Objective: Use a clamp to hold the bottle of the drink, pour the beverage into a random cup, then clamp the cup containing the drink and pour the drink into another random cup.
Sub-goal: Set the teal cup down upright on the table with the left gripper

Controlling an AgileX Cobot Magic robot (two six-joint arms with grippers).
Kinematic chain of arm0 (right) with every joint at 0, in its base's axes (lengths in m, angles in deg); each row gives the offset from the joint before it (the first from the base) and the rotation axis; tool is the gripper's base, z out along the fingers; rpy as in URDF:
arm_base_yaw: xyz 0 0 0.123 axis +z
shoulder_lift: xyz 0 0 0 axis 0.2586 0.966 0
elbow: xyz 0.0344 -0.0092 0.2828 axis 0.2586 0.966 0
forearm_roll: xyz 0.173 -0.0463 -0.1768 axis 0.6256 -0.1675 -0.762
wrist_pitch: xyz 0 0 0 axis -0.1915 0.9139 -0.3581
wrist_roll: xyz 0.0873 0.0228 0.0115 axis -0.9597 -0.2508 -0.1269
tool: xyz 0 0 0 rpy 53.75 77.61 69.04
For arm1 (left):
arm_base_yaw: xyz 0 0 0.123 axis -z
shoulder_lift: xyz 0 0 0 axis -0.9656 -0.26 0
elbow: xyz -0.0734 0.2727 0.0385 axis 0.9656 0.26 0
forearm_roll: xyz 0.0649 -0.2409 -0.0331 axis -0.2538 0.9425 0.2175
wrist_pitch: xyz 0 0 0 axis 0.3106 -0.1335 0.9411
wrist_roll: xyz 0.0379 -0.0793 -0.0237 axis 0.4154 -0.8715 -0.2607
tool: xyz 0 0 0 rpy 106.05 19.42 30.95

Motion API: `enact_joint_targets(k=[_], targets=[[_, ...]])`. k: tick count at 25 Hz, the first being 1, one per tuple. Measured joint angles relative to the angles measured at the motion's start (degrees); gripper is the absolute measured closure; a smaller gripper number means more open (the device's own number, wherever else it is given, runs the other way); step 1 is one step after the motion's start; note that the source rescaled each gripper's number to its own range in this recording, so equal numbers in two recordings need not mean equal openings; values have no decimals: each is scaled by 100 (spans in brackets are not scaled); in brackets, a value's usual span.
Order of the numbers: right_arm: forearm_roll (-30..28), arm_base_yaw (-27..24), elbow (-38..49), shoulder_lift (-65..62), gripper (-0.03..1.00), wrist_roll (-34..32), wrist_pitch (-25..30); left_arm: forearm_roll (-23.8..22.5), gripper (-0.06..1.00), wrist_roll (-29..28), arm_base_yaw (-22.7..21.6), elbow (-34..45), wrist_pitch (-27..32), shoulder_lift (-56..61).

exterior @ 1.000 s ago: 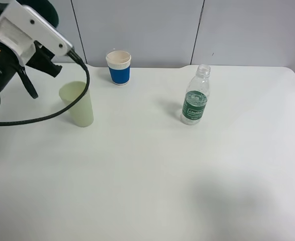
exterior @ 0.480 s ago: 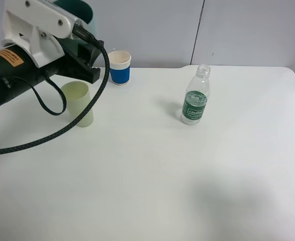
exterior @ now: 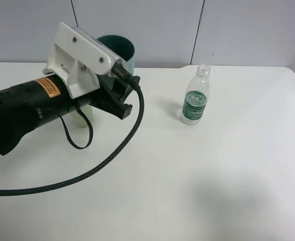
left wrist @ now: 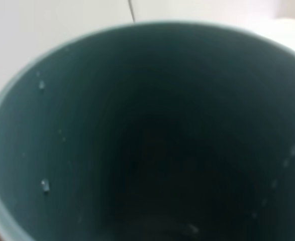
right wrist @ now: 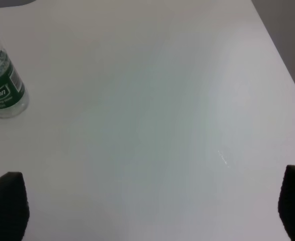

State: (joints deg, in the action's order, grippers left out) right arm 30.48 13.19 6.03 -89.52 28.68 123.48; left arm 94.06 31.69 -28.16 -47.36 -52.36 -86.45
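Left tool (exterior: 118,75) clenched on dark green cup (exterior: 118,50), lifted off the surface (exterior: 187,170), well left of the bottle (exterior: 195,95); droplets on cup's inner wall. Pale cup (exterior: 81,118) mostly hidden under the arm. Bottle upright, uncapped, green label. Right tool (right wrist: 147,201) released, fingers (right wrist: 6,203) wide apart, holding nothing, well away from the bottle.

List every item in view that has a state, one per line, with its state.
Bottle: upright on the table, cap off, standing free.
Green cup: lifted off the table, gripped by the left gripper, droplets on its inner wall, no pool of drink visible inside.
Pale cup: on the table, mostly hidden behind the left arm.
Left gripper: shut on the green cup.
Right gripper: open, holding nothing, above bare table.
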Motion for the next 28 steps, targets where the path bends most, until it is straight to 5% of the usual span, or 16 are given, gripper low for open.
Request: enact_joint_targets(k=[6, 15, 22, 28], targets=[[0, 0, 0, 0, -3, 0, 0, 0, 94, -224, 10, -5, -153, -743], [0, 0, 0, 0, -3, 0, 0, 189, 94, -1934, 10, -15, -1290, -1558], [0, 0, 0, 0, -3, 1, 0, 846, 94, -2019, 172, -24, -1676, -2165], [0, 0, 0, 0, -3, 1, 0, 732, 94, -2019, 198, -27, -2121, -2613]])
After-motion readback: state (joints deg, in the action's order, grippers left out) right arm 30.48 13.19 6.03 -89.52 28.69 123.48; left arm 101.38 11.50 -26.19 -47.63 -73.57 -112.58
